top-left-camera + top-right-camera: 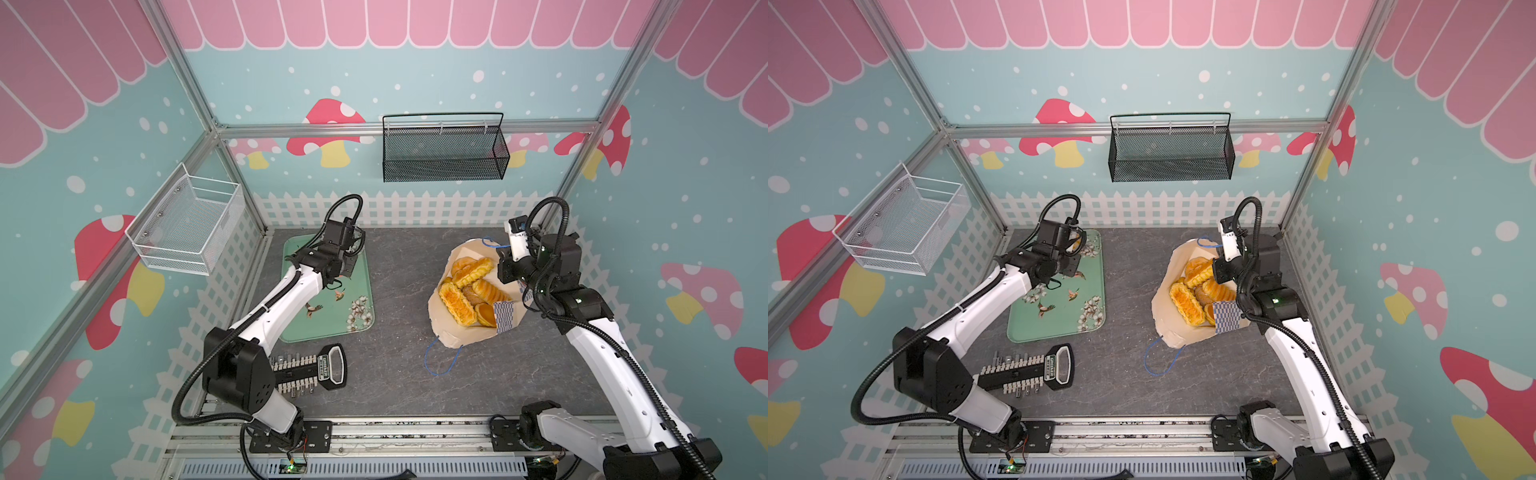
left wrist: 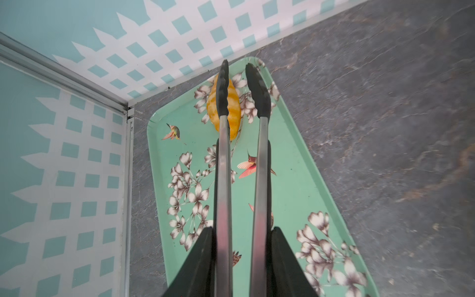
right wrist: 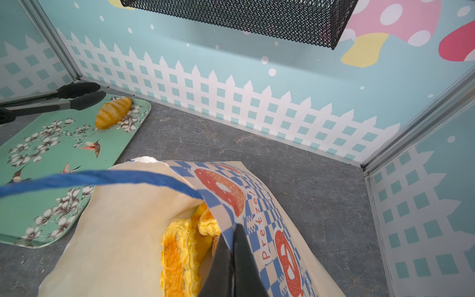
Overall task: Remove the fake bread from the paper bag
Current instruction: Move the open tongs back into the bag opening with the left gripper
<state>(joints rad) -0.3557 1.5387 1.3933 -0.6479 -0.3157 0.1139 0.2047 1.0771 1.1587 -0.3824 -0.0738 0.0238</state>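
Grey table (image 1: 395,374), loaf (image 2: 234,108) on green tray (image 2: 290,180).
Left fingers (image 2: 200,264) clamp tongs (image 2: 223,180); right fingers (image 3: 245,262) pinch the paper bag (image 3: 123,226) rim.

The left end effector (image 2: 241,231) clamps the steel arms of a pair of tongs (image 2: 223,180), whose black tips stand slightly apart. One tip crosses a ribbed golden loaf (image 2: 235,108) lying on the green floral tray (image 2: 288,185); contact cannot be told. The tray rests on the grey worktop (image 2: 372,128), near the fence-patterned corner walls (image 2: 77,154).

Green tray (image 1: 332,328), tongs (image 2: 223,167), blk basket (image 1: 444,149), wht basket (image 1: 187,228)
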